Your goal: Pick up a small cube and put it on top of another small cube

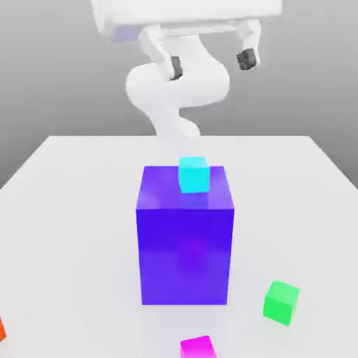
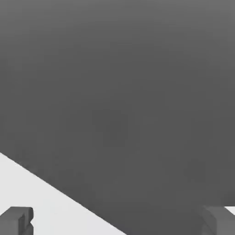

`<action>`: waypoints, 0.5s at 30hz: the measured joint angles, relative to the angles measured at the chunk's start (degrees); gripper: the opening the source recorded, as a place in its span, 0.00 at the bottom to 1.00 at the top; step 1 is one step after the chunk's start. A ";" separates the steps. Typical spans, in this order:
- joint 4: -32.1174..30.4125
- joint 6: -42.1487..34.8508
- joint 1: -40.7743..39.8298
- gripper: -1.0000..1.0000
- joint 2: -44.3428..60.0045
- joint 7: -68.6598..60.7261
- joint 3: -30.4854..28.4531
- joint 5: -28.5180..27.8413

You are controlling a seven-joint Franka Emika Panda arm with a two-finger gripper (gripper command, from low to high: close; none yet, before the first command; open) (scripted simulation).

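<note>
hand (image 1: 210, 63) high over worktop (image 1: 70, 210), fingers wide apart, holding nothing | magenta cube (image 1: 197, 347) far below hand, on worktop at near edge | cyan cube (image 1: 194, 174) atop big blue block (image 1: 185, 238), below hand | green cube (image 1: 281, 302) near magenta cube

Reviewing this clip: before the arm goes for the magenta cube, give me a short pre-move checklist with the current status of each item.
1. Hand empty, fingers apart: ok, nothing sits between them.
2. Magenta cube on the table and free to grasp: ok, at the near edge of the exterior view, nothing touching it.
3. Hand positioned over the magenta cube: not ok, it hangs high behind the big blue block.
4. Descent path free: cannot tell, the blue block stands between hand and cube.
5. Candidate base cubes: ok, green cube on the table, cyan cube at the block's top edge.
</note>
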 joint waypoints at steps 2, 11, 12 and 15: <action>0.04 0.32 1.55 0.50 3.04 -5.24 -1.38 2.14; 0.21 1.88 5.46 0.50 16.53 -28.10 -4.05 10.73; 0.20 2.13 5.64 0.50 17.95 -30.46 -4.05 11.43; 0.16 3.03 5.92 0.50 22.01 -37.24 -3.88 13.05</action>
